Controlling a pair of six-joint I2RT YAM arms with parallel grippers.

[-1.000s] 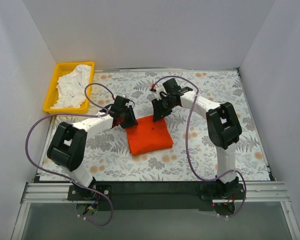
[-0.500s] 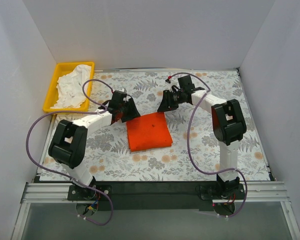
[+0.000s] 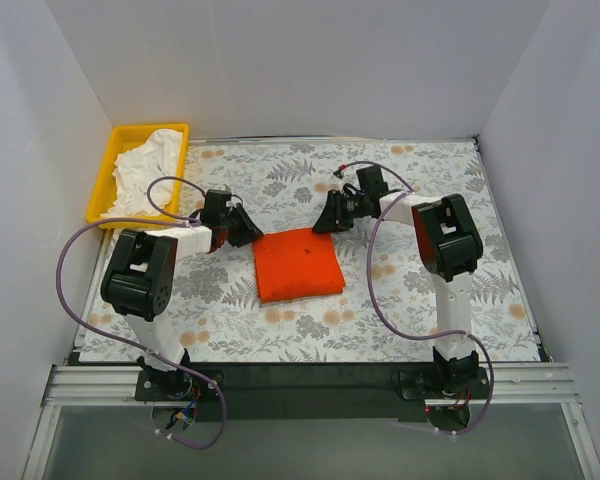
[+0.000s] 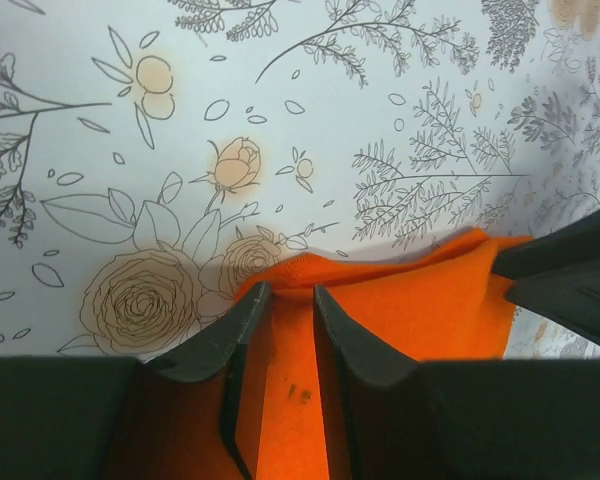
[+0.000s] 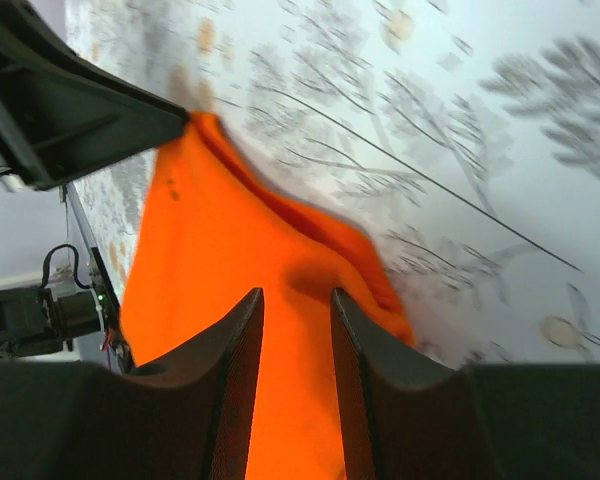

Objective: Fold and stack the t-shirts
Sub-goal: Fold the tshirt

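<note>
The orange-red t-shirt (image 3: 298,265) lies folded into a flat square on the flowered table cover, mid-table. My left gripper (image 3: 246,230) is open and low at the shirt's far left corner, with cloth showing under the gap in the left wrist view (image 4: 291,292). My right gripper (image 3: 327,218) is open at the far right corner, over the shirt (image 5: 210,230) with nothing held (image 5: 296,295). The white t-shirt (image 3: 145,172) lies crumpled in the yellow tray (image 3: 101,188) at the back left.
White walls close in the table on the left, back and right. Purple cables loop from both arms over the table. The flowered cover (image 3: 410,300) surrounds the shirt. The other gripper shows as a black shape in each wrist view (image 4: 570,280) (image 5: 60,110).
Both grippers have come down a little at the orange shirt's far corners. The shirt lies flat and has shifted slightly.
</note>
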